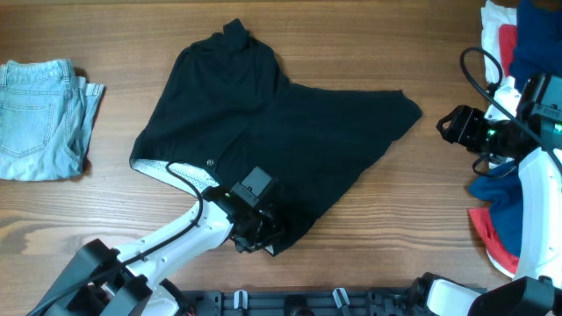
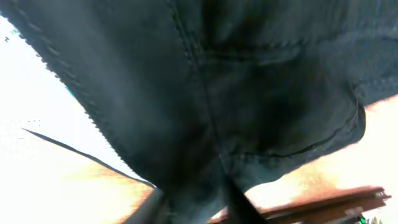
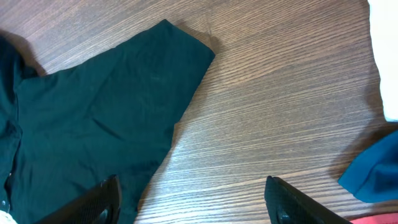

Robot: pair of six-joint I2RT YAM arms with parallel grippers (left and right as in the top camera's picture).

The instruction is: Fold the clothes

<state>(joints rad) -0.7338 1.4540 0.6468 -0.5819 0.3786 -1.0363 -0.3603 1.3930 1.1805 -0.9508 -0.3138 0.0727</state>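
A large black garment (image 1: 263, 132) lies spread on the wooden table, with a pale patterned inner band (image 1: 171, 169) showing at its lower left edge. My left gripper (image 1: 261, 237) is shut on the garment's near hem; in the left wrist view the black fabric (image 2: 249, 93) fills the frame and passes between the fingers (image 2: 196, 202). My right gripper (image 1: 450, 125) is open and empty at the right, just off the garment's right corner (image 3: 93, 118); its fingers (image 3: 193, 199) hover over bare wood.
Folded light blue jeans (image 1: 39, 118) lie at the far left. A heap of blue, red and white clothes (image 1: 514, 53) sits along the right edge, with blue and red fabric (image 1: 496, 197) lower down and blue fabric (image 3: 373, 174) near the right gripper.
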